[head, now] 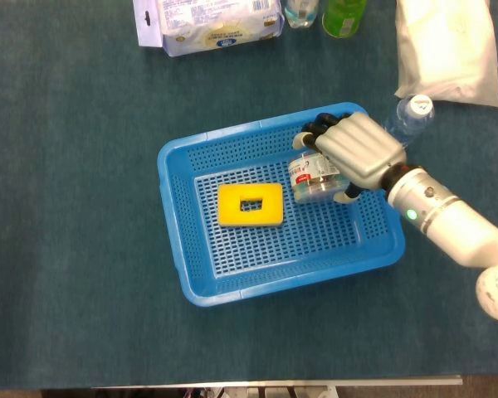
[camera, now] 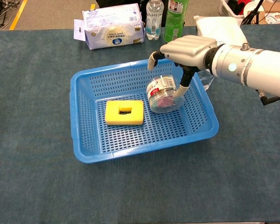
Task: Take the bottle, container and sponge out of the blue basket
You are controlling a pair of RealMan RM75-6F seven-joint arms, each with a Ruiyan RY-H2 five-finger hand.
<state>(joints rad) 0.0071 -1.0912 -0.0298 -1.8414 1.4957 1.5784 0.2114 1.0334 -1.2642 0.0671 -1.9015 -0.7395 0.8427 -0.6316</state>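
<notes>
I see the blue basket nearest me on the teal table. Inside it, a yellow sponge lies flat left of centre, and a clear round container lies on its side just to its right. My right hand hangs over the container with fingers spread and the thumb touching its right side; I cannot tell whether it grips yet. The bottle stands outside the basket, by its far right corner. My left hand is out of sight. Farther back lie a tissue pack, two more bottles and a white bag.
</notes>
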